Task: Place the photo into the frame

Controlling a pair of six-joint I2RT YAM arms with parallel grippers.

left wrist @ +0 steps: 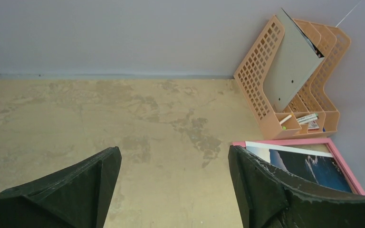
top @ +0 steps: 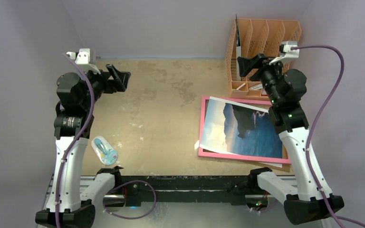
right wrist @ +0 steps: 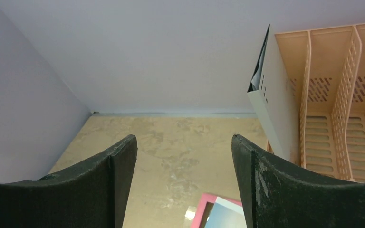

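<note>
The pink frame (top: 202,128) lies flat on the right half of the table. The photo (top: 240,130), blue sea and dark cliffs with a white border, rests picture side up on it, slightly skewed, its top border slanting across the frame's far rail. Both grippers hang in the air, away from it. My left gripper (top: 119,77) is raised over the table's left side, open and holding nothing. My right gripper (top: 247,64) is open and also holds nothing, up by the rack beyond the frame's far edge. The left wrist view catches the frame (left wrist: 347,166) and photo (left wrist: 313,166) beside its open gripper (left wrist: 173,149). The right wrist view shows a frame corner (right wrist: 203,206) below its gripper (right wrist: 184,138).
An orange file rack (top: 261,47) with a grey folder (right wrist: 275,109) and small items stands at the back right, touching the frame's far edge. A small clear packet with blue contents (top: 104,151) lies near the left arm. A white sheet corner (top: 285,166) shows under the frame's near right corner.
</note>
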